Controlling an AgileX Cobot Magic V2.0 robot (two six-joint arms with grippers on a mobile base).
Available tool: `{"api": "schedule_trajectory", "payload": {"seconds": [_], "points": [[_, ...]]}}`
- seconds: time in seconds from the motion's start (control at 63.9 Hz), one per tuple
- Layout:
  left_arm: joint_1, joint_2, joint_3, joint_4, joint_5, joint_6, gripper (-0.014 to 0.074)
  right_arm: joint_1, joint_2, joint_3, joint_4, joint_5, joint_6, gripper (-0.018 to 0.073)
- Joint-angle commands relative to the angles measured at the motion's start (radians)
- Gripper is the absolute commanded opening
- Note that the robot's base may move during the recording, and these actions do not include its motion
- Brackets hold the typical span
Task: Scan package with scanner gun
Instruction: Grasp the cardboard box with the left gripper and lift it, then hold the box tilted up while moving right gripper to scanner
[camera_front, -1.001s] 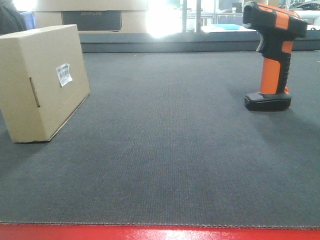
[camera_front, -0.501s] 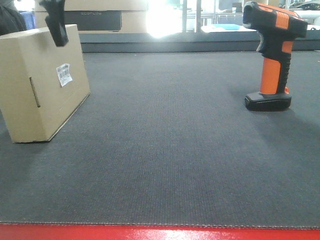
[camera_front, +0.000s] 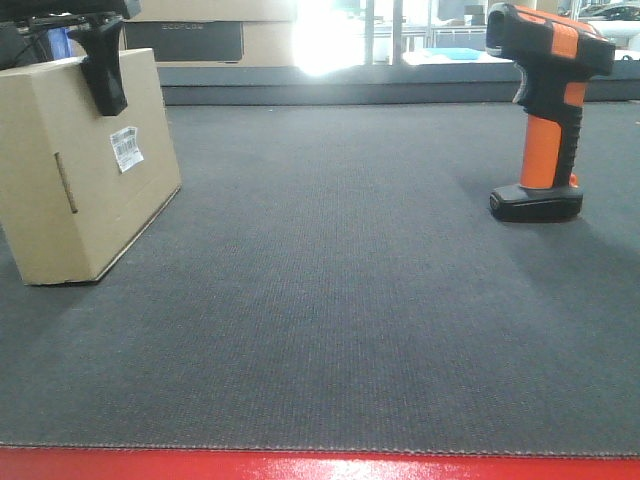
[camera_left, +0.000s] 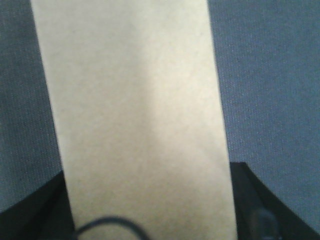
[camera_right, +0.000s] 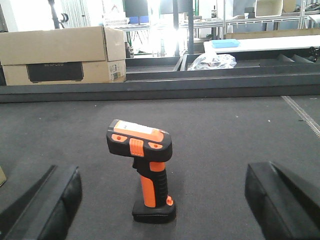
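The package, a tan cardboard box with a white barcode label, stands at the left of the grey mat. My left gripper is open and straddles its top. One black finger hangs over the labelled side; in the left wrist view the fingers flank the package closely. The scanner gun, orange and black, stands upright on its flat foot at the right. My right gripper is open in front of the scanner gun, apart from it, with nothing between its fingers.
A raised dark ledge bounds the mat's far side, with large cardboard boxes and a white table behind it. A red strip marks the near edge. Bare mat lies between package and scanner.
My left gripper came in from above and lowered over the package's top edge. The package's near face shifted very slightly. The scanner gun has not moved.
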Motion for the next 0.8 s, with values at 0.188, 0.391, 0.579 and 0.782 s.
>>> {"api": "schedule_trajectory", "payload": {"seconds": [0.188, 0.391, 0.579, 0.782], "points": [[-0.005, -0.002, -0.019, -0.030, -0.002, -0.003, -0.0111, 0.030, 0.007, -0.007, -0.006, -0.022, -0.002, 0.0568], [-0.001, -0.021, -0.087, -0.188, -0.002, -0.003, -0.0111, 0.040, 0.007, -0.007, -0.006, -0.019, -0.002, 0.0568], [0.001, -0.026, -0.147, -0.389, -0.002, -0.003, -0.0111, 0.040, 0.009, -0.007, -0.006, -0.019, -0.002, 0.0568], [0.025, -0.024, -0.149, -0.594, -0.002, -0.001, -0.0111, 0.060, 0.068, -0.007, -0.006, -0.028, -0.002, 0.0568]]}}
